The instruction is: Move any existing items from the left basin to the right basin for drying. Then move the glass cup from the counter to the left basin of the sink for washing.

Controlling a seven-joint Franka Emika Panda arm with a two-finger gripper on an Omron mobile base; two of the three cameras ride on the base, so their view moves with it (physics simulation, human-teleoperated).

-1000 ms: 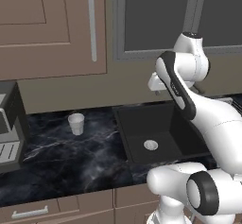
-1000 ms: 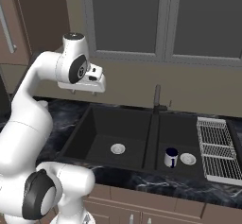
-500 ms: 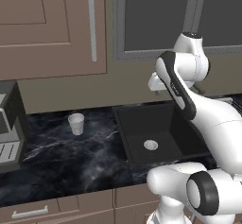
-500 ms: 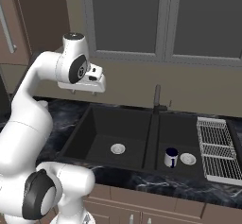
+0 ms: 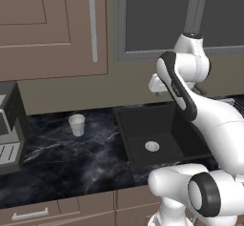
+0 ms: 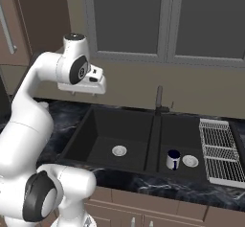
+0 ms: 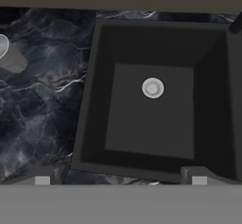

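Currently my tool (image 6: 89, 93) hangs with jaws wide, empty, above the left basin. Glass cup (image 5: 76, 124) stands upright on the bench (image 5: 57, 158), well left of that basin.

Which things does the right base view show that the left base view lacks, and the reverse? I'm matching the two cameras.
Right base view alone: the right basin with a small white and dark blue cup standing in it beside its drain, the dark faucet, and a wire drying rack to the right of the sink. Left base view alone: the whole glass cup upright on the counter, a grey appliance at the left edge, and a cabinet door with a long handle. Both share: the left basin with its pale drain, and the arm.
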